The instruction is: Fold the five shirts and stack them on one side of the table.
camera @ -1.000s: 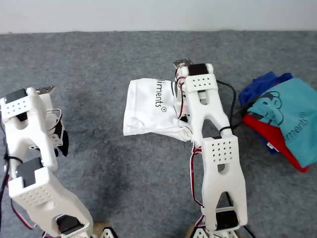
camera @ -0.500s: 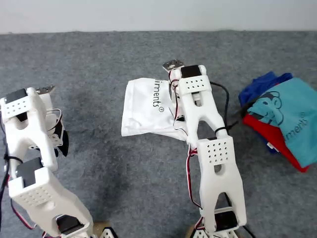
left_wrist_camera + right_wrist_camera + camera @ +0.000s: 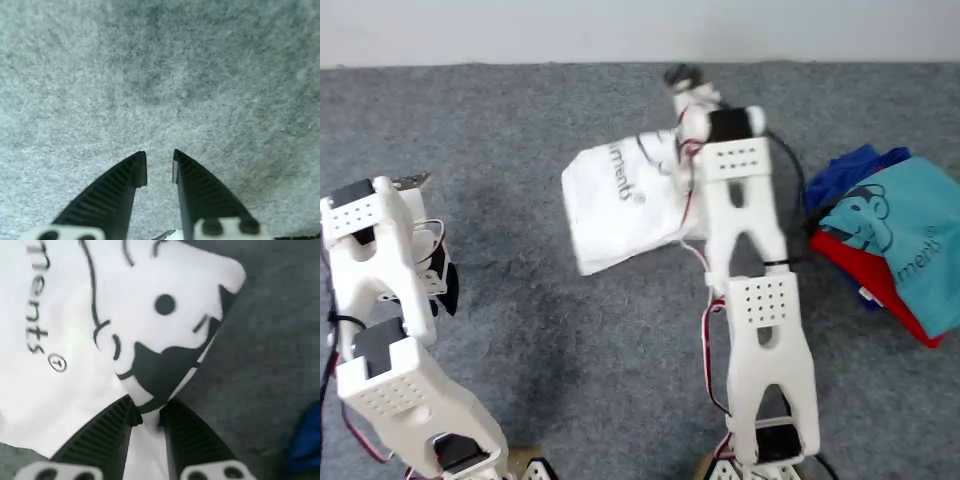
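The right arm (image 3: 760,320) stretches from the near edge toward the far middle of the grey counter (image 3: 520,350), its end effector (image 3: 147,412) clenched on a fold of the white shirt (image 3: 615,205). In the right wrist view, the two dark ribbed fingers (image 3: 100,432) pinch the cloth just below a black printed figure, and the fabric bunches up between them. From above, the white shirt lies at the centre of the counter, just left of the right arm. It is skewed, with its right far corner drawn up against the arm's wrist and its left near corner flat on the surface. Black lettering runs across its upper face.

At the right edge of the counter, well apart from the white shirt, sits a stack of folded garments. A teal shirt (image 3: 905,235) is on top, a red shirt (image 3: 865,275) shows beneath it along the near side, and a blue shirt (image 3: 845,175) pokes out at the far left of the pile.

The left arm (image 3: 380,300) is folded back at the left side of the counter. Its end effector (image 3: 159,165) hangs released over bare grey surface, the fingertips a narrow gap apart with nothing between them.

A pale wall (image 3: 620,30) borders the far edge.
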Controlling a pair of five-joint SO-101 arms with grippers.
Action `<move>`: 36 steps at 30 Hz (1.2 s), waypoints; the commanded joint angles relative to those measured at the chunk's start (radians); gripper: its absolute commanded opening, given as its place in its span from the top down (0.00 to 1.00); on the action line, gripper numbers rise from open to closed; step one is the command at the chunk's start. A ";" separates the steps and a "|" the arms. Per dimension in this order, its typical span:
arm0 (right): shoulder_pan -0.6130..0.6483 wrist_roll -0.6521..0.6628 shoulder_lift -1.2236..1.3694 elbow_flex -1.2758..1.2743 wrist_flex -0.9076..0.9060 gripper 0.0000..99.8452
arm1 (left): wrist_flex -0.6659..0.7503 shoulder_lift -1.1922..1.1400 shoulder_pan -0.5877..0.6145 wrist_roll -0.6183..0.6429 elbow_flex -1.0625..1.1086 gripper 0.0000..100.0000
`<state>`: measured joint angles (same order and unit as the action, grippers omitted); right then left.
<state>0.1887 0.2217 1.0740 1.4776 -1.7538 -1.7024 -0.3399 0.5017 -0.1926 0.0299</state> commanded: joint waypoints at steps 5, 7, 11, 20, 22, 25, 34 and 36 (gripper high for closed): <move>-0.137 -0.043 -0.159 0.158 -0.042 0.99 | 0.002 0.049 -0.011 -0.009 0.001 0.90; -0.173 -0.043 -0.196 0.152 -0.042 0.99 | 0.002 0.049 -0.011 -0.009 0.001 0.90; -0.272 -0.043 -0.285 0.140 -0.044 0.99 | 0.002 0.049 -0.011 -0.009 0.001 0.90; -0.476 -0.066 -0.483 -0.106 -0.044 0.99 | 0.002 0.049 -0.011 -0.009 0.001 0.90; -0.506 -0.064 -0.526 -0.164 -0.044 0.99 | 0.002 0.049 -0.011 -0.009 0.001 0.90; -0.570 -0.064 -0.579 -0.258 -0.042 0.99 | 0.002 0.049 -0.011 -0.009 0.001 0.90; -0.771 0.012 -0.627 -0.364 -0.038 0.99 | 0.002 0.049 -0.011 -0.009 0.001 0.90; -0.812 0.034 -0.604 -0.365 -0.038 0.99 | 0.002 0.049 -0.011 -0.009 0.001 0.90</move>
<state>-0.5600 0.2186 0.5140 1.1109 -1.7568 -1.7024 -0.3399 0.5017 -0.1926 0.0299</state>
